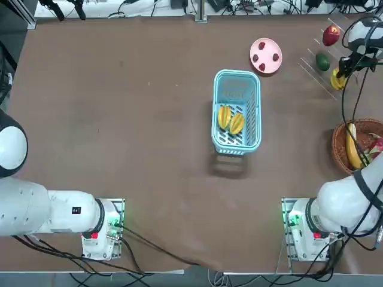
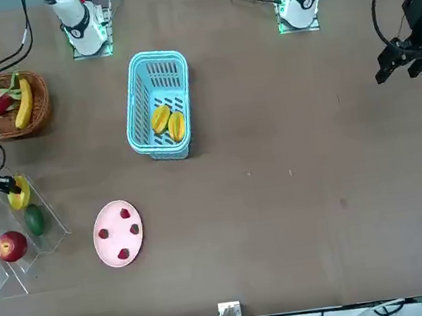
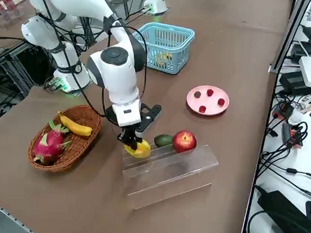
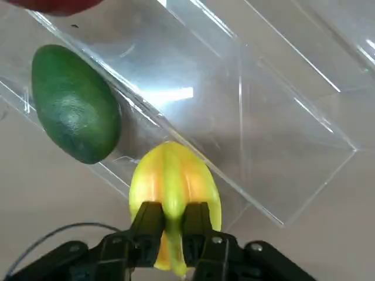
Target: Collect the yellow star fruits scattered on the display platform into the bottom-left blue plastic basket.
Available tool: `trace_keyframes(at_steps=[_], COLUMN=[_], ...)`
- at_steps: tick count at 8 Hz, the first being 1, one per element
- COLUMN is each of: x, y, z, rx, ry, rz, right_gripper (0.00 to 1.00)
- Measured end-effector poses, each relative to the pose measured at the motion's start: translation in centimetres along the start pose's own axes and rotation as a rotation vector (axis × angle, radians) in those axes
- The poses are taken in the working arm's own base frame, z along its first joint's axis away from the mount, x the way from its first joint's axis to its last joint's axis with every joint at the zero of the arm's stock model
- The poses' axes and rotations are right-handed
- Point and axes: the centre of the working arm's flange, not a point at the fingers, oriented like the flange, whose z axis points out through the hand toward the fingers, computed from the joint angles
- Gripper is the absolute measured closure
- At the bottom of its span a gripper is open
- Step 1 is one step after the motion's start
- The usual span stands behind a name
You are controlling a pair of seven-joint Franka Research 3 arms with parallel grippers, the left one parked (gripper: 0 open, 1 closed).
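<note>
Inspector: Right end effector (image 4: 171, 225) is down at the display platform (image 3: 168, 172); its two fingers (image 4: 147, 222) are closed against the ridges of one yellow star fruit (image 4: 173, 187); that fruit sits at the platform's low front step, at the end nearest the wicker basket (image 3: 64, 137).

Clerk: And the neighbouring items on the platform?

Inspector: Green avocado (image 4: 73, 105) lies just beside the held fruit on the same step; red apple (image 3: 184, 141) lies beyond the avocado, further along the platform; neither touches the end effector.

Clerk: Position of the remaining star fruits?

Inspector: Two star fruits (image 1: 230, 119) lie side by side inside the blue plastic basket (image 1: 256, 113), touching or nearly so, in the half of the basket nearer the robot; the basket stands upright near the middle of the tabletop (image 1: 119, 119), well apart from the platform.

Clerk: Anything else on the surface?

Inspector: Round pink plate (image 2: 112, 248) with small red pieces on it lies between basket and platform, on the far side from the robot; wicker basket at the robot's right edge holds a banana (image 3: 75, 126) and a pink dragon fruit (image 3: 48, 144); the working arm's cable runs down over it in the top view.
</note>
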Motion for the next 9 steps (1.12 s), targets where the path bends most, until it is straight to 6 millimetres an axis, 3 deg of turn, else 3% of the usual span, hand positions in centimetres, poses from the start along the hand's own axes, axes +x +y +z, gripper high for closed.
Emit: trace_keyframes(at_steps=[3, 4, 6, 7, 8, 9], x=[0.4, 0.4, 0.0, 0.0, -0.2, -0.9], y=[0.0, -0.1, -2.0, -5.4, -10.5, -17.1], z=[-1.1, -2.7, -8.8, -12.4, -15.6, -18.7], rx=[0.021, 0.047, 0.109, 0.118, 0.111, 0.091], ry=[-0.046, -0.095, -0.211, -0.254, -0.287, -0.320], rz=[-0.004, -0.005, 0.059, 0.129, 0.186, 0.231], right_gripper=[0.78, 0.78, 0.78, 0.78, 0.78, 0.78])
